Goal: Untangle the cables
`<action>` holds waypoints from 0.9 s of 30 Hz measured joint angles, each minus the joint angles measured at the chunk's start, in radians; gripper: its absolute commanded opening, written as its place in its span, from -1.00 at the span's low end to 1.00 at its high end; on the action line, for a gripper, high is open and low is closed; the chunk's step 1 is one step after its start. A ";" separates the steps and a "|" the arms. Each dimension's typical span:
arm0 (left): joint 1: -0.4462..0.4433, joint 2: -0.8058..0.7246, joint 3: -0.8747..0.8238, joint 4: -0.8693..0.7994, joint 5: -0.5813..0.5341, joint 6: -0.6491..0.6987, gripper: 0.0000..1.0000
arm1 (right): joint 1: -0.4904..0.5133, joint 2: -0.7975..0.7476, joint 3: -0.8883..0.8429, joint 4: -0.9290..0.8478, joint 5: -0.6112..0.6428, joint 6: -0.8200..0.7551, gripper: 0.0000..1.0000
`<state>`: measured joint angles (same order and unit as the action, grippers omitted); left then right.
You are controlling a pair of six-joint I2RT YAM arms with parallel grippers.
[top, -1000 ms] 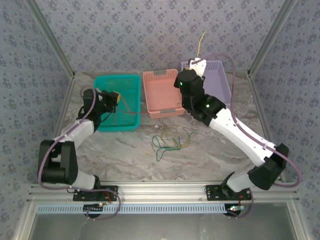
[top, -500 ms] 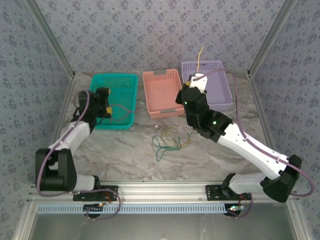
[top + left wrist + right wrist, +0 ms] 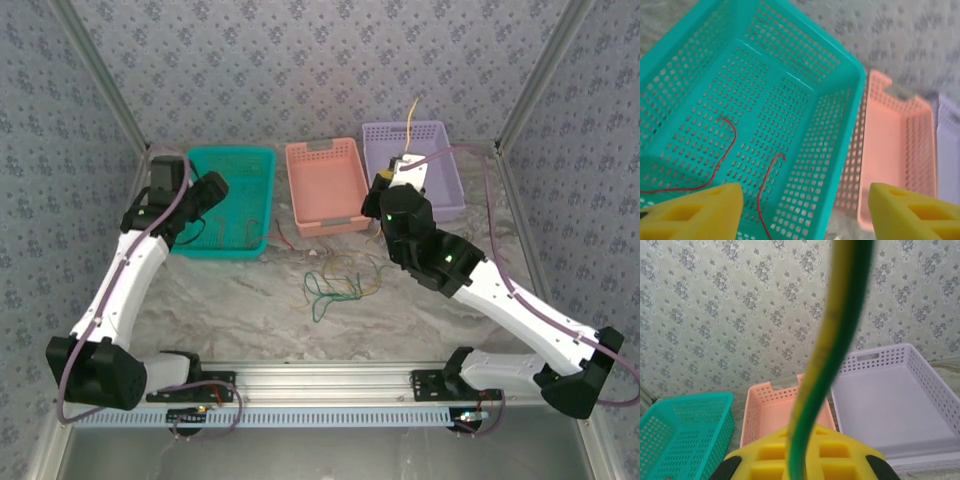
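The right pincer is clamped on a yellow-green cable above the purple basket. Draw it up slowly, so the tangle of cables on the worktop loosens rather than knots. The left pincer hangs agape and empty over the teal basket, which holds a red wire.

Yellow-green cable a close blur, upper end beyond the right wrist view's top edge
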<state>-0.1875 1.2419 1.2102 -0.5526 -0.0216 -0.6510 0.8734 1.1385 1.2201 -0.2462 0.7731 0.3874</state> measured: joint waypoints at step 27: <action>-0.316 -0.240 -0.207 -0.187 -0.233 -0.146 0.55 | -0.307 0.085 -0.338 -0.503 -0.328 0.383 0.31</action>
<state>-0.5034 1.0019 1.0031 -0.7391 -0.2546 -0.7967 0.5667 1.2240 0.8825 -0.7490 0.4446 0.7700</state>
